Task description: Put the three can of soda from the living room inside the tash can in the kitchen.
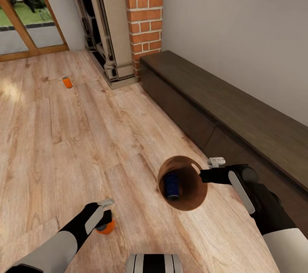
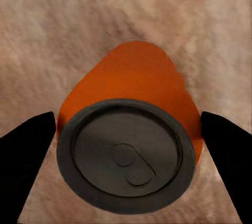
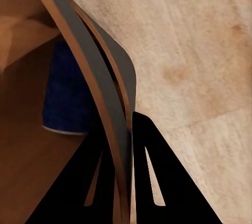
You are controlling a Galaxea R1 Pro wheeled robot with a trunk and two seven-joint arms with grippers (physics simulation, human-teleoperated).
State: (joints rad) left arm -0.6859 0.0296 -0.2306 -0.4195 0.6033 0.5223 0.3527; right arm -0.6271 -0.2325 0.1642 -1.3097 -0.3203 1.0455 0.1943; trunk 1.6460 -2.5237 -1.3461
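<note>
1. On the wood-plank floor (image 1: 64, 145) of the living room: left hand (image 1: 104, 217) set down over an orange soda can (image 2: 131, 145), fingers (image 2: 26, 145) spread either side of it; whether they press it cannot be told
2. Same can shows beneath that hand in the head view (image 1: 107, 227), grey lid toward the wrist camera
3. Right hand (image 1: 205, 174) clamped narrow on the rim of the trash can (image 1: 190, 189), one finger inside the wall, one outside
4. Blue soda can (image 1: 172, 185) inside the trash can, against its copper-brown wall; seen also at the right wrist (image 3: 65, 98)
5. Second orange soda can (image 1: 67, 82) lying on the floor well apart, near the brick fireplace (image 1: 143, 16)
6. Long dark low cabinet (image 1: 239, 115) along the wall beside the trash can
</note>
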